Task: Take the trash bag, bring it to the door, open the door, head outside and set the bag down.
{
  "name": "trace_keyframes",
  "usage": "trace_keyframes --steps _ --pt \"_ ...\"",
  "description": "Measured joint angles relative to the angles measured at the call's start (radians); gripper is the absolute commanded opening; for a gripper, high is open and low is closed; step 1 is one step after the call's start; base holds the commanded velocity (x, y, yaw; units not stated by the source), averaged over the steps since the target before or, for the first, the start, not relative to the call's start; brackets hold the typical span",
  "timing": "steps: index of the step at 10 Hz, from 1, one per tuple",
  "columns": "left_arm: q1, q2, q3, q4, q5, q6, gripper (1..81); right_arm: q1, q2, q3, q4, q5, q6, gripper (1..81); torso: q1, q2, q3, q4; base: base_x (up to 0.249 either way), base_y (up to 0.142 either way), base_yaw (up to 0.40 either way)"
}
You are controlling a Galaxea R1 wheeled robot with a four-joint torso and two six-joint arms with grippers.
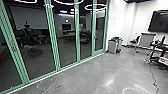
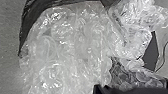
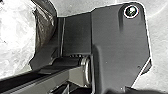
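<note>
The trash bag (image 2: 82,47) shows large in the left wrist view, with crumpled clear plastic and a dark sheet along one edge. Part of the same pale bag (image 3: 15,37) and some dark, shiny plastic (image 3: 45,20) lie beside the robot's dark base plate in the right wrist view. What holds the bag cannot be made out. In the head view, tall glass doors (image 1: 66,37) with green frames run along the left and centre; a handle on the far panel is small.
Grey bins (image 1: 114,46) stand by the white wall past the glass. At the right are a whiteboard-like panel (image 1: 147,40), desks (image 1: 161,56) and a dark cable (image 1: 153,77) on the floor. Dark shapes (image 1: 31,36) show in the glass at the left.
</note>
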State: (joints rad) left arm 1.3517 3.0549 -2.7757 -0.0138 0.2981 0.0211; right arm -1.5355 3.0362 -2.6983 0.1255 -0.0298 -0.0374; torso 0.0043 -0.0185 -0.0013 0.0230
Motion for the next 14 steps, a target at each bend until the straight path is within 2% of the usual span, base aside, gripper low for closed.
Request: trace_keyframes --steps 4,14 --pt "0.0 0.0 0.0 0.0 0.0 0.0 1.0 0.0 0.0 0.0 0.0 0.0 0.0 81.1 0.0 0.0 0.0 0.0 0.16 0.0 0.0" --pt "-0.001 0.001 0.0 0.01 0.0 0.0 1.0 0.001 0.002 0.0 0.0 0.0 0.0 81.1 0.0 0.0 0.0 0.0 0.161 -0.07 0.0"
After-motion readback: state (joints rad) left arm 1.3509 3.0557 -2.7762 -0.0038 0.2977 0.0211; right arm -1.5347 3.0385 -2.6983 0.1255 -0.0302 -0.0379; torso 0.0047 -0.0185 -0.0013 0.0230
